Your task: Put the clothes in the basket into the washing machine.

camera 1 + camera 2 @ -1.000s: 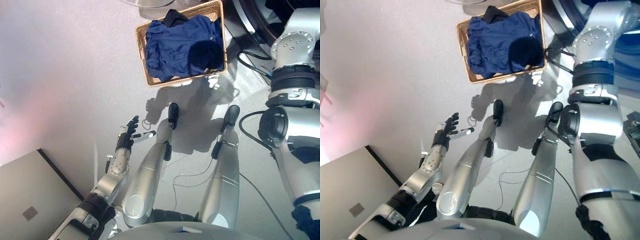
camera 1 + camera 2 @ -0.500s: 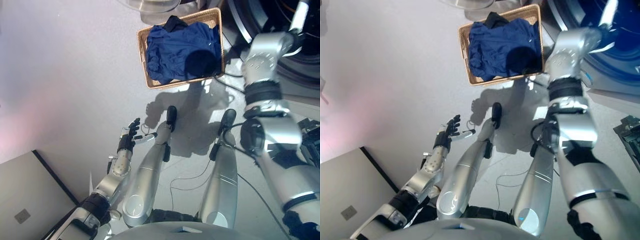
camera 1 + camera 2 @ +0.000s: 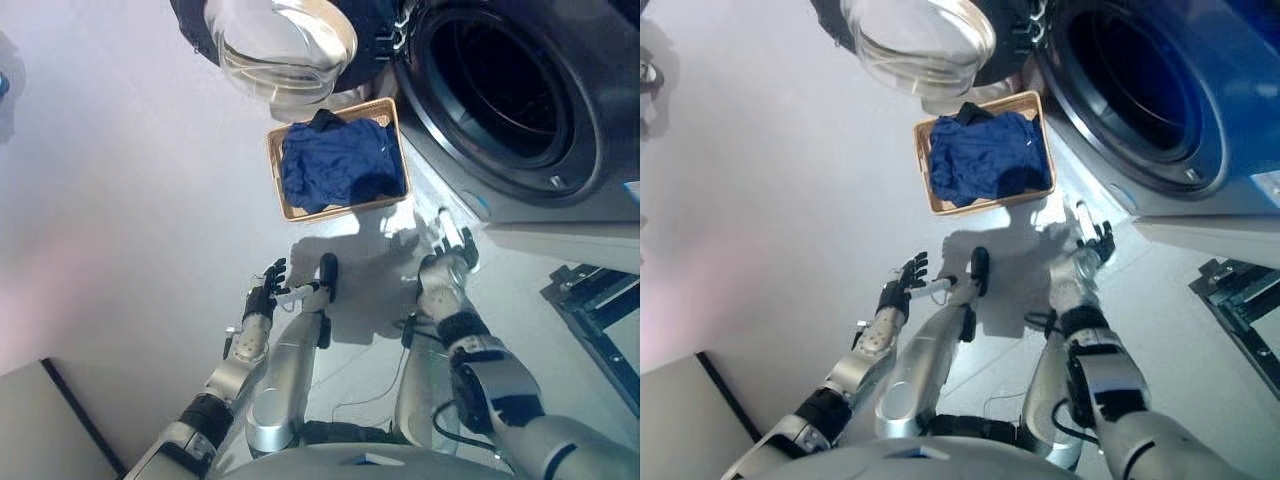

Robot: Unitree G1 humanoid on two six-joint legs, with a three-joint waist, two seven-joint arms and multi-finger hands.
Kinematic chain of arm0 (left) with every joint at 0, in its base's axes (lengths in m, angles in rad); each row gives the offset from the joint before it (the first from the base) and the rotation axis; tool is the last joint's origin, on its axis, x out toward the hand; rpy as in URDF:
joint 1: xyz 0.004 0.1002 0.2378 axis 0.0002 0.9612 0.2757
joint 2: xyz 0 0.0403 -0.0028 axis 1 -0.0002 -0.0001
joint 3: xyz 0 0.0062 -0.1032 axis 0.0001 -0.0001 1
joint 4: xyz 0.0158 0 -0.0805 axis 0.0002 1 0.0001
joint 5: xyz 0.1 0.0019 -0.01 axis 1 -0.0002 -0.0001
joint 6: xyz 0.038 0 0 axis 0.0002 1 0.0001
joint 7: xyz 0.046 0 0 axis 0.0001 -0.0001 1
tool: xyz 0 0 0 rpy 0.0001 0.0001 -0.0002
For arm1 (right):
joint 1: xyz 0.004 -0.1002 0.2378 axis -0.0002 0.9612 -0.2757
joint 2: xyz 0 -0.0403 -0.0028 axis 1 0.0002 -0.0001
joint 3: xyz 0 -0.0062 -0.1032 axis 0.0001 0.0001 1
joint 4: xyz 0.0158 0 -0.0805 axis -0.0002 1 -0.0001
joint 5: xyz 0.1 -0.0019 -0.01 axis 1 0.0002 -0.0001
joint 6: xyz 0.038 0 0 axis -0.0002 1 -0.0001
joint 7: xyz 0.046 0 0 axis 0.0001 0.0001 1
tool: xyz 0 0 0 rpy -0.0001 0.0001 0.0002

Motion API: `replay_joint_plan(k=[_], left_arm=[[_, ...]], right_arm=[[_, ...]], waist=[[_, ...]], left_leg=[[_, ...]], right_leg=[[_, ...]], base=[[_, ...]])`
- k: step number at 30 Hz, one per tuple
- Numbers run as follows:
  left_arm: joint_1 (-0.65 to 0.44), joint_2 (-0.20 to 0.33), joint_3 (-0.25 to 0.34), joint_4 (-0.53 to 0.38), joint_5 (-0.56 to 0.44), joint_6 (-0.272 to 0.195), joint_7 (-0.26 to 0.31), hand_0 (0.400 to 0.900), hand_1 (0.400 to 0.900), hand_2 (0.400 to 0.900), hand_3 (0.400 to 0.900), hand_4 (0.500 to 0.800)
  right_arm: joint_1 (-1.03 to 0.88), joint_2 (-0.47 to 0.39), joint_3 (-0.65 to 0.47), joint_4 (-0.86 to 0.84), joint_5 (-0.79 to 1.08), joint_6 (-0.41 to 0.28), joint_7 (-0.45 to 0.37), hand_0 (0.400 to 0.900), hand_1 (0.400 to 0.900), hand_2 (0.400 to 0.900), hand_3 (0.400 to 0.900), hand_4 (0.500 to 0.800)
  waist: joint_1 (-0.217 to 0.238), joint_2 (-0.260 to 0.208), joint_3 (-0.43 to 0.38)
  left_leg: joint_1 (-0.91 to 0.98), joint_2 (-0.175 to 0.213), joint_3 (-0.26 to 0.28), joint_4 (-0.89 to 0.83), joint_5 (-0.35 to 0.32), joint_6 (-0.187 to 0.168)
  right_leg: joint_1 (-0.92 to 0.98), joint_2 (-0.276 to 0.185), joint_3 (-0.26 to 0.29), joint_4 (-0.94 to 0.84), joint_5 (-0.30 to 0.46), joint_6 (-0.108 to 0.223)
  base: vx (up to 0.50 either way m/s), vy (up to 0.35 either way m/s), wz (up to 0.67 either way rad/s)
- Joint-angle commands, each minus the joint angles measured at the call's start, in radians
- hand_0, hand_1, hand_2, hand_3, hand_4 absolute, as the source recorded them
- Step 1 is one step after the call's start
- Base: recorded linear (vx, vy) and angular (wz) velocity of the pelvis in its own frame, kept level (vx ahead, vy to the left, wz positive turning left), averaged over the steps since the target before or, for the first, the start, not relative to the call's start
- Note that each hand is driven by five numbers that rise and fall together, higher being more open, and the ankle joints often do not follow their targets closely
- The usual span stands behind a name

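Reaching for the blue clothes (image 3: pixel 340 165) comes next: they lie heaped in the wicker basket (image 3: pixel 276 190) on the floor, far side, just left of the washing machine (image 3: pixel 520 100), door (image 3: pixel 285 45) open. Both hands empty, fingers spread: left hand (image 3: pixel 264 298), right hand (image 3: pixel 450 255). Bring right down over the heap's middle, grab deep.

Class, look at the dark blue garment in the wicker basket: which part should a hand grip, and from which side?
Probably the raised crumpled folds near the middle of the dark blue garment, approached from above: the wicker basket is open-topped and its walls block any sideways reach. A bunched fold gives fingers something to pinch.
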State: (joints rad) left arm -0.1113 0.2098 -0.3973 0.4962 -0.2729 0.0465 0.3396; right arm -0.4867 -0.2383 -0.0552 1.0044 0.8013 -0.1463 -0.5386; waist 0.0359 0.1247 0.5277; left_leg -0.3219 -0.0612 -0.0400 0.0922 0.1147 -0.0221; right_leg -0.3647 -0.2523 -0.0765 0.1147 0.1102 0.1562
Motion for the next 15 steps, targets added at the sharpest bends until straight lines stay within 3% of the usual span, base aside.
replay_joint_plan(k=[1, 2, 5, 15], left_arm=[[0.079, 0.044, 0.073, 0.042, 0.061, -0.008, -0.023, 0.9, 0.9, 0.9, 0.9, 0.8], [0.102, 0.06, 0.107, 0.045, 0.077, -0.013, -0.047, 0.9, 0.9, 0.9, 0.9, 0.8], [0.129, 0.071, 0.146, 0.062, 0.104, -0.011, -0.076, 0.9, 0.9, 0.9, 0.9, 0.8], [0.176, 0.071, 0.224, 0.172, 0.179, 0.007, -0.118, 0.9, 0.9, 0.9, 0.9, 0.8]], right_arm=[[0.077, -0.107, 0.024, 0.029, -0.264, 0.078, 0.051, 0.9, 0.9, 0.9, 0.9, 0.8], [0.139, -0.141, 0.022, 0.053, -0.382, 0.12, 0.062, 0.9, 0.9, 0.9, 0.9, 0.8], [0.21, -0.155, 0.03, 0.093, -0.501, 0.165, 0.11, 0.9, 0.9, 0.9, 0.9, 0.8], [0.356, -0.118, 0.008, 0.218, -0.657, 0.234, 0.18, 0.9, 0.9, 0.9, 0.9, 0.8]], waist=[[-0.009, -0.051, -0.115], [-0.01, -0.063, -0.143], [-0.011, -0.08, -0.176], [-0.018, -0.114, -0.29]], left_leg=[[0.031, -0.011, -0.013, -0.001, -0.086, -0.008], [0.065, -0.006, -0.013, -0.009, -0.094, -0.007], [0.11, 0.001, -0.014, -0.022, -0.101, -0.008], [0.254, 0.039, -0.022, -0.11, -0.098, -0.013]], right_leg=[[0.064, 0.041, -0.038, -0.001, -0.018, -0.007], [0.097, 0.046, -0.042, -0.019, -0.02, -0.005], [0.145, 0.058, -0.049, -0.043, -0.021, -0.006], [0.278, 0.087, -0.072, -0.092, -0.044, -0.007]], base=[[0.1, -0.065, 0.02], [0.11, -0.069, 0.01], [0.09, -0.064, -0.02], [0.09, -0.058, 0.06]])
